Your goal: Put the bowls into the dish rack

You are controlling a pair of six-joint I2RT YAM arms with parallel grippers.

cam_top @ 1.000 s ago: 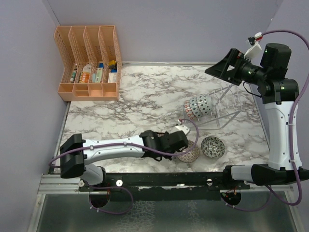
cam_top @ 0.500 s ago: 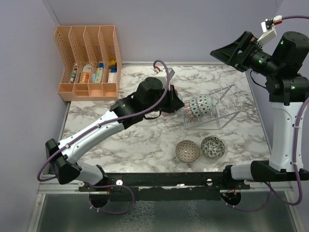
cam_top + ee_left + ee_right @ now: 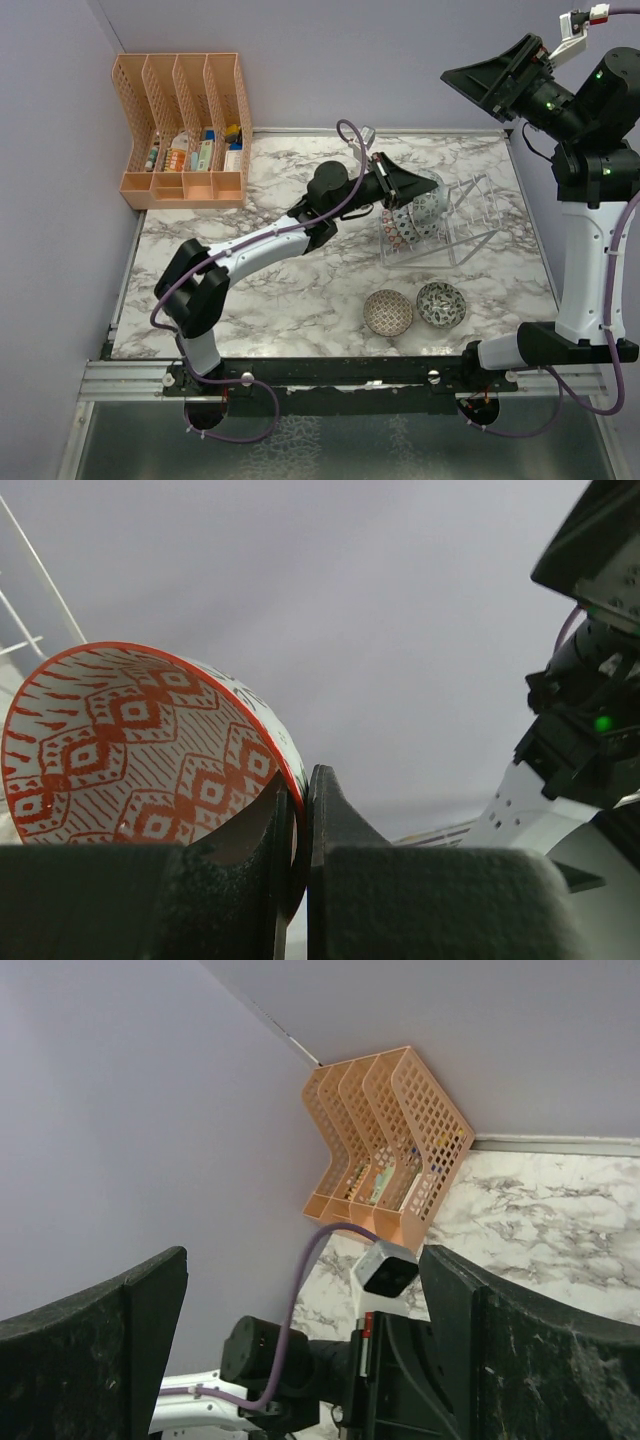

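Observation:
A red-and-white patterned bowl (image 3: 130,740) hangs on edge with my left gripper (image 3: 298,810) shut on its rim. In the top view that gripper (image 3: 420,190) reaches over the left end of the wire dish rack (image 3: 470,215), where other bowls (image 3: 403,228) stand on edge between the prongs. A brownish bowl (image 3: 388,312) and a dark patterned bowl (image 3: 441,304) sit upright on the marble near the front. My right gripper (image 3: 455,76) is raised high at the back right, open and holding nothing, its fingers (image 3: 90,1345) spread wide.
An orange plastic file organiser (image 3: 185,130) with small items stands in the back left corner, also in the right wrist view (image 3: 385,1150). The marble table top (image 3: 260,300) is bounded by purple walls. The left forearm (image 3: 260,245) stretches diagonally across the middle.
My left arm swung from the front of the table, by the two loose bowls, up and right to the rack with the red bowl in its grip. The right arm rose a little.

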